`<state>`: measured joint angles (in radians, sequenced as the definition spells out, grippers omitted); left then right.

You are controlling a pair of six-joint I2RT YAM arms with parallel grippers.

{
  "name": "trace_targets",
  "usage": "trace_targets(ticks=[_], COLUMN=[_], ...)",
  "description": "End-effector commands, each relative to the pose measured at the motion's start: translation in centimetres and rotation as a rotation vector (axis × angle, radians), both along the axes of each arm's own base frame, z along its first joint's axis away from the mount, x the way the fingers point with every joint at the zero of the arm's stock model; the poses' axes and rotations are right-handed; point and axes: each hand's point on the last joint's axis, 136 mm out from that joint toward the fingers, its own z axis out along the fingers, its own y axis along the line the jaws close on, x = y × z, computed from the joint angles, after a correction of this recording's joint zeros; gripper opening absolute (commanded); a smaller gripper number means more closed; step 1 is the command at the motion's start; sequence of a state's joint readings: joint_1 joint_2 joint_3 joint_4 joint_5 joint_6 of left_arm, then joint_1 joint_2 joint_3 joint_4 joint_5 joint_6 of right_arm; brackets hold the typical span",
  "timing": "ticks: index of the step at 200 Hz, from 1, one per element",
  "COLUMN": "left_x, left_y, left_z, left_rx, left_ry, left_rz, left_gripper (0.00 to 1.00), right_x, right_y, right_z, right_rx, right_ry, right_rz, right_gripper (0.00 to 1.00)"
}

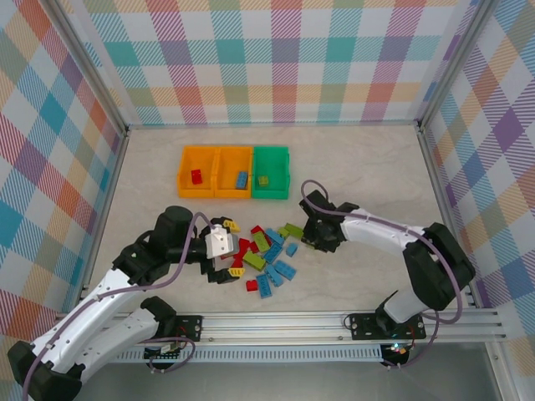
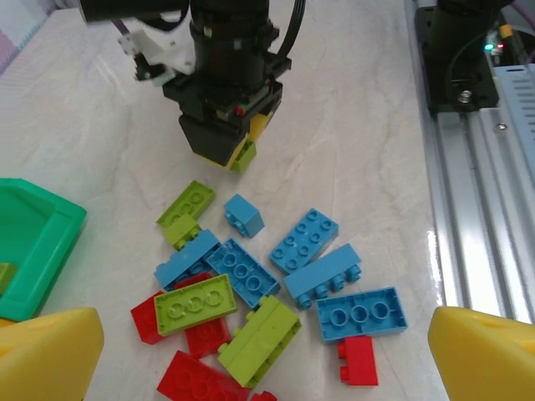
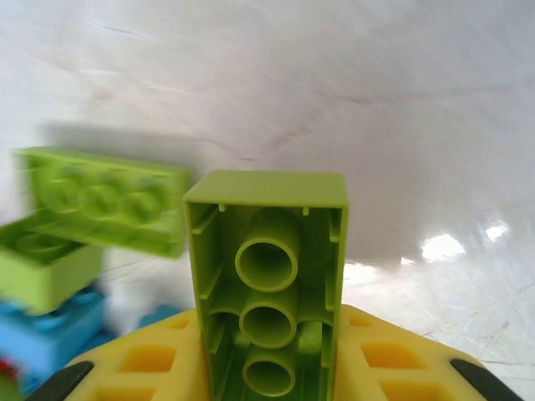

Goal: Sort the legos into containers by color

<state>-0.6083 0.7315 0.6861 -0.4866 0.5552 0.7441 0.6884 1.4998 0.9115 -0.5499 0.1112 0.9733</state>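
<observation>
Nearest the rail (image 1: 334,322), the left gripper (image 1: 227,249) was seen at the left edge of a pile of bricks (image 1: 266,255). Its yellow fingers (image 2: 485,355) were spread wide and nothing was held between them. The pile of red, light blue and lime green pieces was scattered on the pale marbled table (image 1: 368,167), between the two grippers. Red bricks were gathered mostly toward the left and blue ones toward the near right. Some pieces were stacked or leaning on others.

At the far right edge of the pile, the right gripper (image 2: 230,150) was pictured clamped on a lime green brick (image 3: 267,284). The brick's hollow underside, with three round tubes, was turned toward the wrist camera. Whether it had been lifted clear of the table could not be told.

Farther back, well apart from the pile, three bins were lined up touching side by side. A red brick (image 1: 196,176) was seen in the left orange bin (image 1: 199,150), a blue brick (image 1: 242,179) in the middle orange bin (image 1: 234,152), and a green brick (image 1: 262,180) in the green bin (image 1: 272,150) on the right. The table was enclosed behind by checked walls (image 1: 267,58).
</observation>
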Motion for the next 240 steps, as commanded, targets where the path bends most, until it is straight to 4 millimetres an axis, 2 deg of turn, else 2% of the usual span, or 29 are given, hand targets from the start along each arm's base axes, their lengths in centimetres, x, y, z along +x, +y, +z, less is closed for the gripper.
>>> trace_targets(ticks=[1,24,40,56,90,114,136,173,192,218,240], left_x=[1.3,3.0,3.6,3.9,4.4,4.6,4.8,5.2,5.6,6.1,7.7], left_y=[0.1,1.5,2.3,2.7,3.1,2.8,2.7,2.9,3.2,3.6,5.0], left_z=[1.1,0.3,-0.1,-0.1,-0.4,-0.7,-0.8,-1.2,-1.3,-0.2,3.2], left_rx=[-0.037,0.004,0.025,0.010,0.014,0.019,0.021,0.040,0.049,-0.001,-0.162], left_ry=[-0.094,-0.168,-0.189,-0.193,-0.180,-0.158,-0.139,-0.142,-0.158,-0.127,-0.012], left_rz=[0.065,0.173,0.228,0.273,0.314,0.314,0.321,0.338,0.363,0.436,0.663], left_gripper=[1.00,1.00,1.00,1.00,1.00,1.00,1.00,1.00,1.00,1.00,1.00], right_x=[3.1,5.3,7.5,10.2,15.5,18.0,19.5,20.1,19.6,17.2,13.7], right_y=[3.4,7.8,9.4,10.1,11.0,11.5,11.9,12.4,12.3,11.6,10.8], right_z=[6.8,10.9,11.4,11.2,8.3,7.1,6.5,7.5,8.5,11.3,14.7], right_rx=[0.072,0.171,0.124,0.037,-0.058,-0.080,-0.080,-0.078,-0.072,-0.025,0.060], right_ry=[-0.222,-0.353,-0.377,-0.388,-0.357,-0.337,-0.337,-0.338,-0.338,-0.369,-0.427], right_rz=[0.231,0.427,0.487,0.505,0.476,0.468,0.464,0.479,0.493,0.508,0.552], right_gripper=[0.29,0.30,0.30,0.30,0.32,0.34,0.40,0.51,0.51,0.52,0.56])
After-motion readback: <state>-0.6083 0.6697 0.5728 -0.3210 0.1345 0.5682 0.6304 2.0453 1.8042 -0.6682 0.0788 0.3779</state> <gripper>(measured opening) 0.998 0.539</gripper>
